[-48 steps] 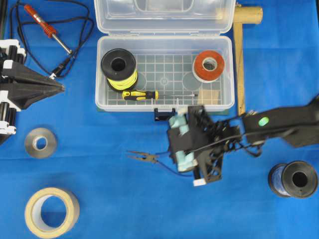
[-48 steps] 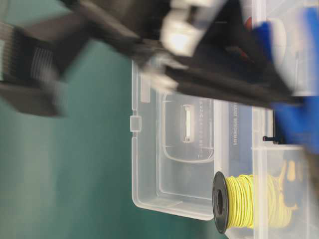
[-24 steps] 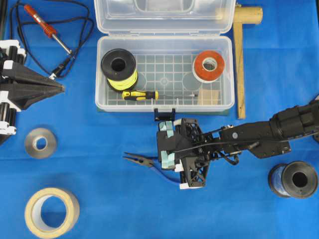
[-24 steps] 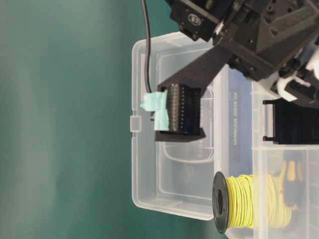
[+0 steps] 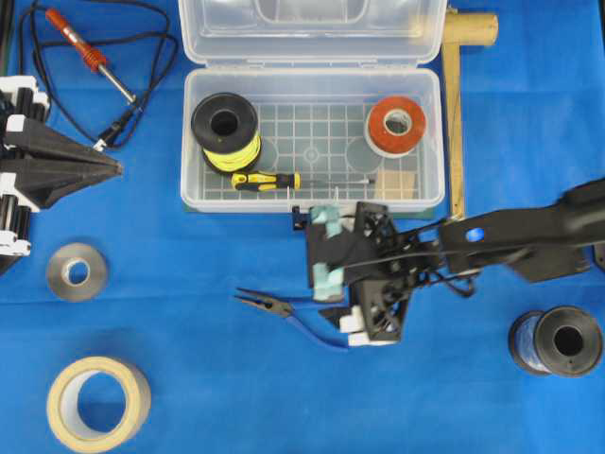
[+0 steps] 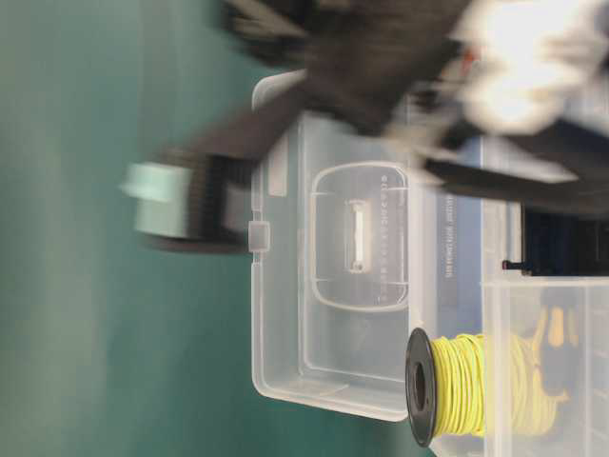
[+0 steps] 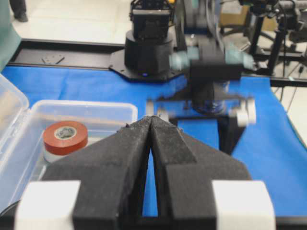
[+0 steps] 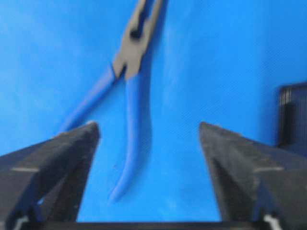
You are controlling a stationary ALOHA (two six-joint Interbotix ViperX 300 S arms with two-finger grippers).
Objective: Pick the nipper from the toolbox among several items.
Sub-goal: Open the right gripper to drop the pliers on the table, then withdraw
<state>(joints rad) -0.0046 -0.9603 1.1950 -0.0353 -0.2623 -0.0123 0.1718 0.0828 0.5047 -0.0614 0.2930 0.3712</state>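
Note:
The nipper (image 5: 276, 308), with blue handles and dark pointed jaws, lies on the blue cloth in front of the toolbox (image 5: 312, 201), tips pointing left. In the right wrist view the nipper (image 8: 132, 57) lies flat, with one handle reaching between the fingers but touching neither. My right gripper (image 5: 319, 253) hovers open and empty just right of the nipper, by the toolbox latch; it also shows in its wrist view (image 8: 147, 125). My left gripper (image 5: 115, 167) is shut and empty at the far left; it also shows in its wrist view (image 7: 151, 120). The toolbox stands open, lid back.
The toolbox holds a yellow wire spool (image 5: 225, 130), a yellow-and-black screwdriver (image 5: 269, 180), red tape (image 5: 395, 124) and a wooden block (image 5: 397, 184). Around it lie a soldering iron (image 5: 90, 52), a metal roll (image 5: 77, 271), a masking tape roll (image 5: 97, 402), a dark spool (image 5: 558, 340) and a wooden mallet (image 5: 454, 104).
My right gripper swung left over the nipper, then drew back toward the toolbox front. The nipper stays on the cloth, with more of its handles now showing. The left arm has not moved.

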